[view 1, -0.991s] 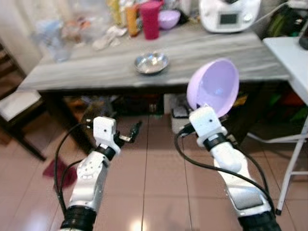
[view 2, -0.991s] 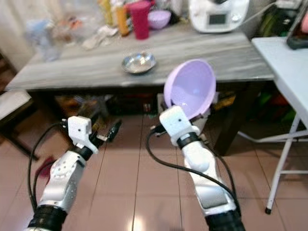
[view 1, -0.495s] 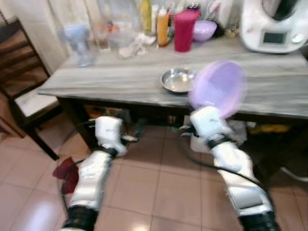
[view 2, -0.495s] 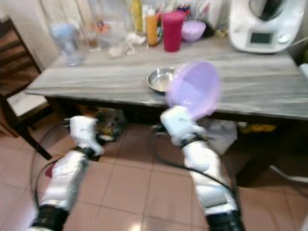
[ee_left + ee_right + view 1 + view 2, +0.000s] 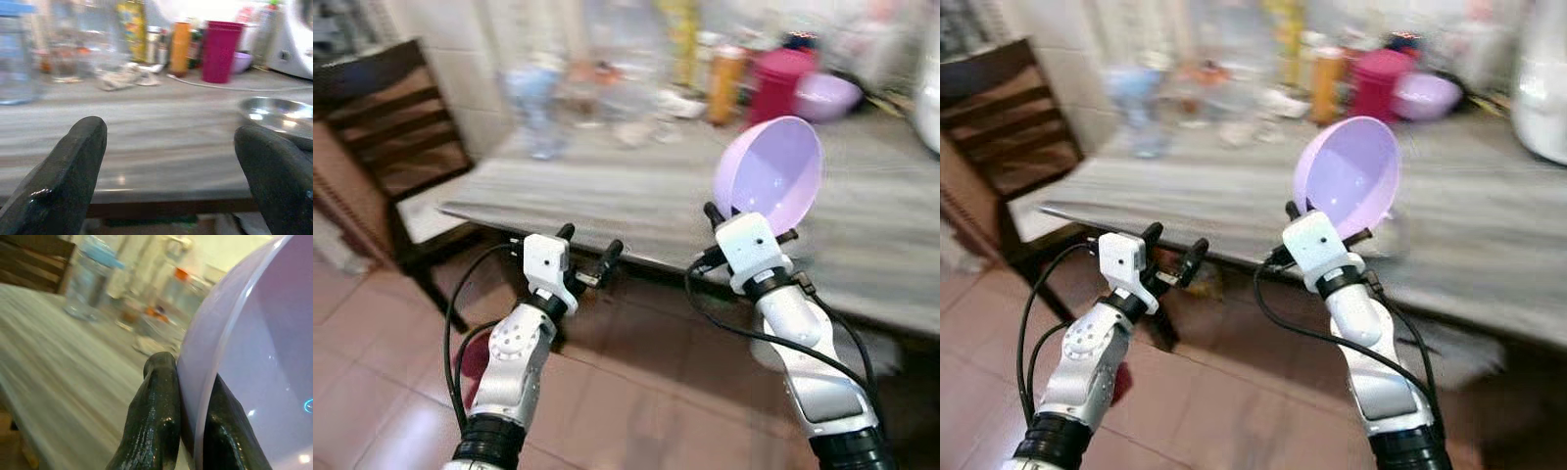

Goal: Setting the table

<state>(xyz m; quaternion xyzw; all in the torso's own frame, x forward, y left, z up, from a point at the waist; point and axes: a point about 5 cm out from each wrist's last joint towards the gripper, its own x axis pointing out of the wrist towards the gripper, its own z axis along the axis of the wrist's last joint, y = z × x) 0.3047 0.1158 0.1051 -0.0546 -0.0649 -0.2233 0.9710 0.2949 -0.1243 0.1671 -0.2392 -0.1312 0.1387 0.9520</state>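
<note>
lilac bowl [image 5: 770, 172] rim pinched, R gripper [image 5: 744, 219]

No legible text or labels.

Place: home kitchen or dining area | landmark: long grey wood-grain table [image 5: 636, 201] | far edge of table: bottles, magenta cup [image 5: 783, 86], lilac bowl [image 5: 828, 96] | left of table: dark wooden chair [image 5: 386, 132] | under table: terracotta floor tiles [image 5: 372, 392]
</note>
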